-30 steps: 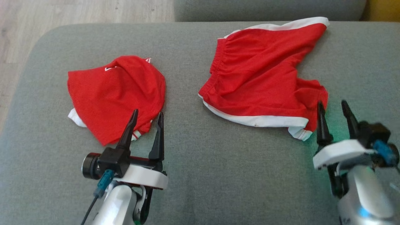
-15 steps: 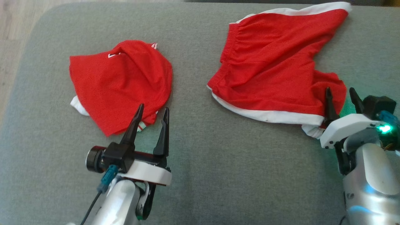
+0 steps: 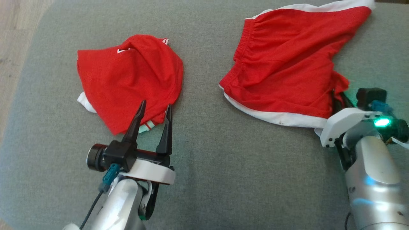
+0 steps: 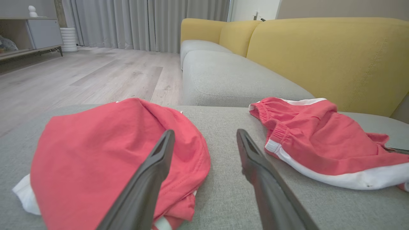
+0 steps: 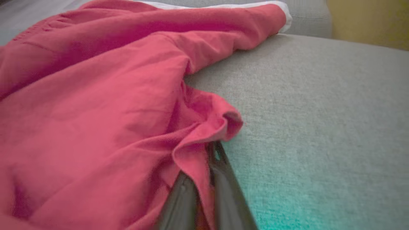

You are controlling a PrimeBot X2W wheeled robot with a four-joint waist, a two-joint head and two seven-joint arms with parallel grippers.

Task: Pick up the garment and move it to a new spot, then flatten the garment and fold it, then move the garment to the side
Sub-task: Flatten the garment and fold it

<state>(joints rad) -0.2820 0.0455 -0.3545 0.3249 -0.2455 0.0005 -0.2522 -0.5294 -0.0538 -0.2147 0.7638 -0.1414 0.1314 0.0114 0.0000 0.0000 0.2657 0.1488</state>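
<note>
Right tool [image 3: 338, 97] is at the right edge of the head view, closed on the lower-right corner of the red fabric shorts with white trim [image 3: 287, 64]. In the right wrist view the two dark fingers [image 5: 223, 191] meet with a fold of red cloth pinched between them; the tool [image 5: 213, 150] is at bottom centre and the shorts [image 5: 96, 111] spread over the left half. A green light [image 3: 381, 122] glows on the right wrist.

The shorts lie spread in the upper right of the head view on the grey fabric sofa cushion [image 3: 223, 175], waistband toward frame centre and white hem along the lower edge. The gripped corner is bunched up.

Left tool [image 3: 156, 104] is at lower left of the head view, fingers spread apart and holding nothing. Its tips are over the lower edge of a folded red garment with white edging [image 3: 127, 80]; contact can't be told.

In the left wrist view the tool [image 4: 205, 132] points between the folded garment [image 4: 105, 159] at left and the shorts [image 4: 319, 143] at right, the two well apart. A yellow sofa back [image 4: 319, 54] is at upper right, and wood floor [image 4: 80, 76] at upper left.
</note>
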